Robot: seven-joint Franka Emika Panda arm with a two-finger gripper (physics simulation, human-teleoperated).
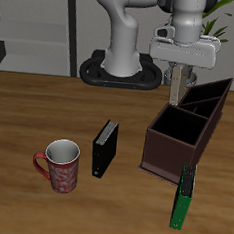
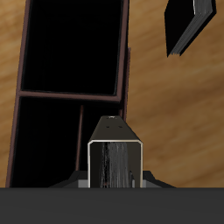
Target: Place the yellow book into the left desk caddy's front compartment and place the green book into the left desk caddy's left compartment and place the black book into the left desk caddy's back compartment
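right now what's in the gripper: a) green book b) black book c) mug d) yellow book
d: the gripper holds the grey-tan yellow book above the caddy, while the black book, green book and mug stand on the table.

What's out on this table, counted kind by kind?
Books: 3 (thin grey-tan book, held; small black book; slim bright-green book)
Mugs: 1 (red patterned mug)
Caddies: 1 (dark maroon partitioned box)
Total: 5
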